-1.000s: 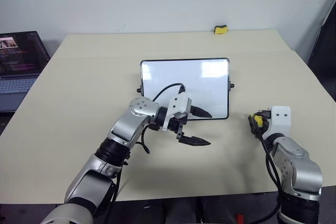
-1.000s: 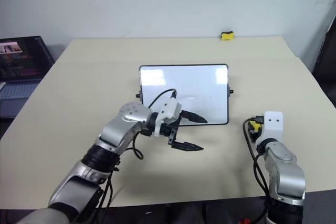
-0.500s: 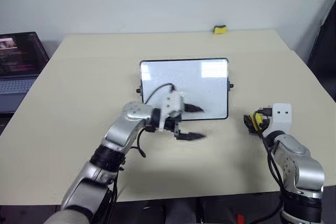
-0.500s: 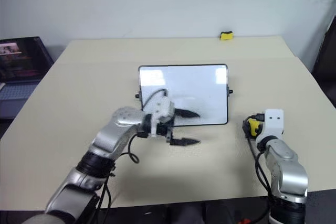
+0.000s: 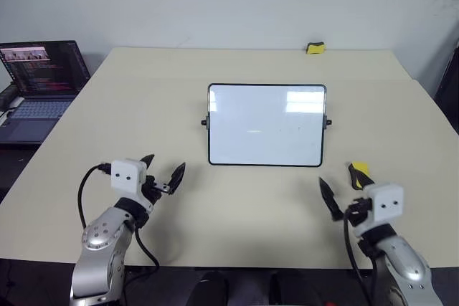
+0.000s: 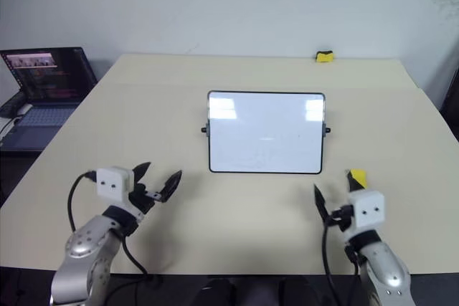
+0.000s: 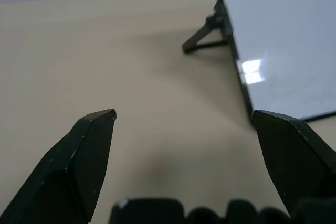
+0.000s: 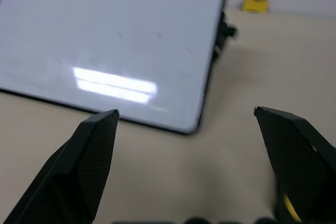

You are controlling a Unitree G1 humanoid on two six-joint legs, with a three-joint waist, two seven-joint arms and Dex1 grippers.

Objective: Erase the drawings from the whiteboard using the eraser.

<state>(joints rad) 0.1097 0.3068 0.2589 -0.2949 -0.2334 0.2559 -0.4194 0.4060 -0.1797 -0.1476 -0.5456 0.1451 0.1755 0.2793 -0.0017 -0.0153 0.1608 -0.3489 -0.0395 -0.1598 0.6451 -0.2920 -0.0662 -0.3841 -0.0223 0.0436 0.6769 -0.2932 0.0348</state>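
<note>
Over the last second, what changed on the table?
The left gripper pulled back off the small black-framed white whiteboard toward the table's left side, jaws open. The right gripper opened and drew back; the small yellow-and-black eraser block now lies on the table beside it. The whiteboard and the far yellow block stayed put.

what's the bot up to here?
It is on a whiteboard-wiping job, and the wiping looks done. The whiteboard stands on the table with a nearly clean face, only faint specks left. The eraser sits on the table beside the right gripper, which is open and holds nothing. The left gripper is open too, near the table's front edge. A second yellow block lies at the far edge, and a laptop stands off to the left.
</note>
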